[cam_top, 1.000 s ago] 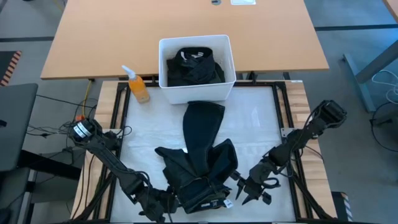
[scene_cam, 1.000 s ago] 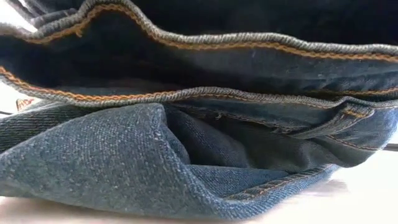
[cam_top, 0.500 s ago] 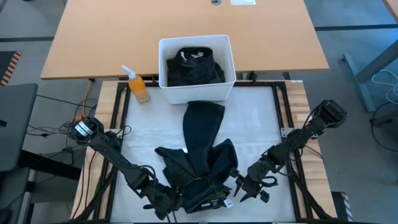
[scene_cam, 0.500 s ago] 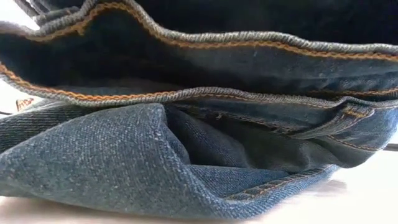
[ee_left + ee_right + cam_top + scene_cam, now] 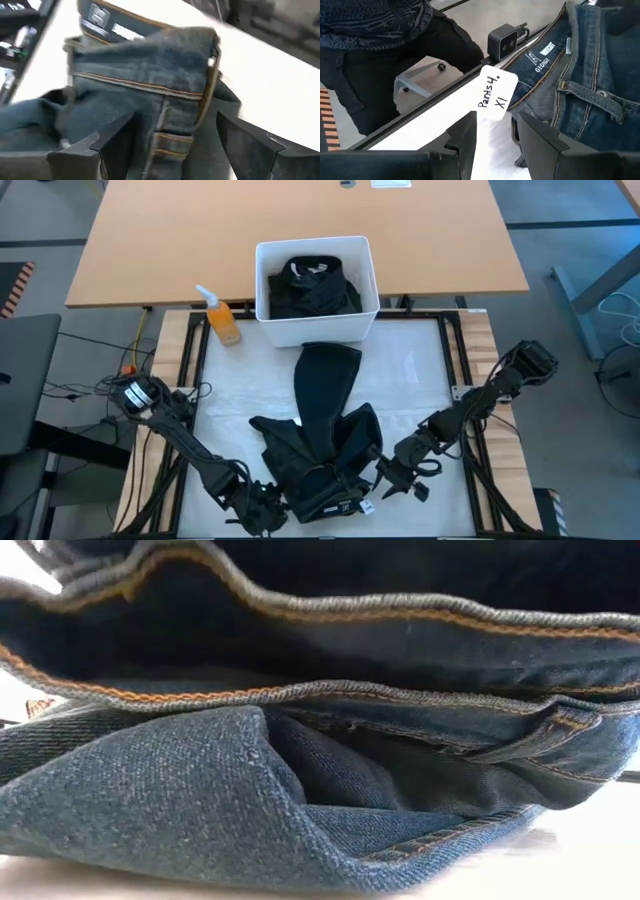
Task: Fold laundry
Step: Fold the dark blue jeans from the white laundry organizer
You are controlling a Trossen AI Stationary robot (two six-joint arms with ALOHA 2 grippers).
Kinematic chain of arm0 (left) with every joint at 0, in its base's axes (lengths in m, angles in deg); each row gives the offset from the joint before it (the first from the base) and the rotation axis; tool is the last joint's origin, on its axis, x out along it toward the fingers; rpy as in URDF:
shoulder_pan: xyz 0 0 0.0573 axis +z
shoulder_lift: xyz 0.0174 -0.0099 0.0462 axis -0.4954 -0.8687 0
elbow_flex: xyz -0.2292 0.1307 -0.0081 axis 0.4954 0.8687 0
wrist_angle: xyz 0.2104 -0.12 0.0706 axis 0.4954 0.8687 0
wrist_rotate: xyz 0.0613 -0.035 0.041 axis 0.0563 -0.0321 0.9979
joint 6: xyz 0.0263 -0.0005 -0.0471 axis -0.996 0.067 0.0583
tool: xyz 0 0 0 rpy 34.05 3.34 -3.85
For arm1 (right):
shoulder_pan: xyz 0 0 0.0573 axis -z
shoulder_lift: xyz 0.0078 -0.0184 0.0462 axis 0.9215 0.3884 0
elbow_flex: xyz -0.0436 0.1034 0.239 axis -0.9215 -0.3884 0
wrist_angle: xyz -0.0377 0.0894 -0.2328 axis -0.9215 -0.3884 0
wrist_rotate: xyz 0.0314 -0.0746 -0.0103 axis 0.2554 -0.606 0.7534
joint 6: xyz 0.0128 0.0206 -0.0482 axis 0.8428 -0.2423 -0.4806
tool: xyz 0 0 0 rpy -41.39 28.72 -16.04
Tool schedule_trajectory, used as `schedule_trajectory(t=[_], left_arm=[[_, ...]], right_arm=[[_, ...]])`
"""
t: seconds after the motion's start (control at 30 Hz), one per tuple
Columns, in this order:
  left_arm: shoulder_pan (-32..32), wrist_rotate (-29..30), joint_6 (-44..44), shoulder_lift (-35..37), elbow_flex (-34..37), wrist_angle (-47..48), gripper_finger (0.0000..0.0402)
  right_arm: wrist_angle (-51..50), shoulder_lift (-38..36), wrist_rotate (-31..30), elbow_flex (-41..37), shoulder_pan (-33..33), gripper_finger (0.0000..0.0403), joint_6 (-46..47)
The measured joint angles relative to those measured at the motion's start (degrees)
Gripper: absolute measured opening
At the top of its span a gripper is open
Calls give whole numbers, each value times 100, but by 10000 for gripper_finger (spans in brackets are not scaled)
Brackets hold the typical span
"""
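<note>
a: looking at the left gripper (image 5: 262, 508) first. its fingers are standing wide apart at the near left edge of the jeans (image 5: 318, 450), gripping nothing.

b: and the right gripper (image 5: 385, 485)?

a: it is sitting at the waistband's near right corner, fingers partly apart, the white paper tag (image 5: 492, 94) beyond their tips. it is not pinching the tag.

b: where is the laundry lying?

a: the jeans are lying crumpled on the white worktop (image 5: 420, 370), one leg reaching toward the white bin (image 5: 316, 330), which is holding more dark garments (image 5: 312, 288).

b: so folding is barely beginning?

a: i'd judge so. nothing is looking folded yet.
</note>
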Motion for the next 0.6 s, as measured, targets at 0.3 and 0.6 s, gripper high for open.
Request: schedule_trajectory(t=[0.3,0.6], left_arm=[[-80,1059,-890,-588,0,-937,265],[11,1635,-1188,-607,9,-1368,260]], right_arm=[[-111,0,0,0,0,168,2],[-107,0,0,0,0,168,2]])
